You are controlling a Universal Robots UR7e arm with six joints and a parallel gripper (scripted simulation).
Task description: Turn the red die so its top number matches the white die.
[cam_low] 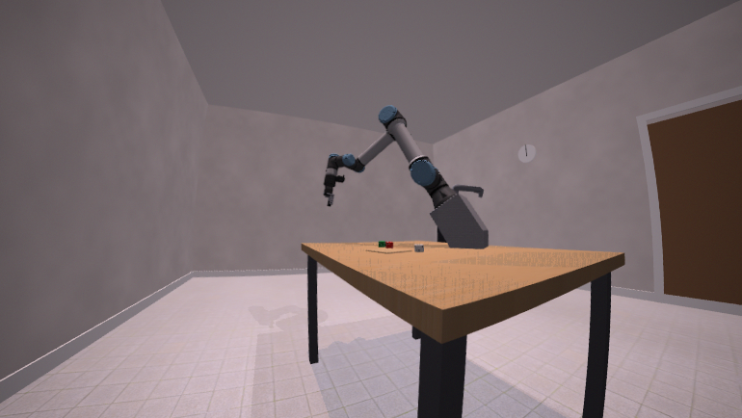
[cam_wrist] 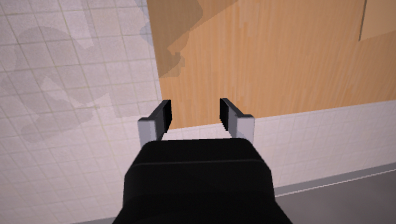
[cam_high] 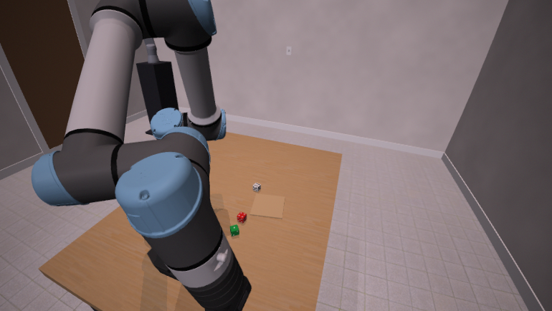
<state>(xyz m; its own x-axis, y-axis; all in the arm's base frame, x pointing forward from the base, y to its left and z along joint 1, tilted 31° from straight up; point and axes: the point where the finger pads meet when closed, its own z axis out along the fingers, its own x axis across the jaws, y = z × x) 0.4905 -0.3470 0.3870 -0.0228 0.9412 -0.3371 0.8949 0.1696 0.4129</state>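
Observation:
The red die (cam_high: 241, 216) lies on the wooden table just off the left corner of the tan mat (cam_high: 267, 206). The white die (cam_high: 257, 186) lies beyond the mat's far corner. A green die (cam_high: 234, 230) lies next to the red die, on its near side. In the exterior view the red die (cam_low: 388, 244) and the green die (cam_low: 382, 244) sit side by side, and the white die (cam_low: 418, 248) is to the right of them. My gripper (cam_wrist: 195, 109) (cam_low: 329, 199) is open and empty. It hangs high above the table's corner, far from the dice.
The arm's base (cam_low: 460, 222) stands at the far side of the table. In the wrist view a corner of the mat (cam_wrist: 378, 19) shows at the top right, with the table edge and tiled floor below the fingers.

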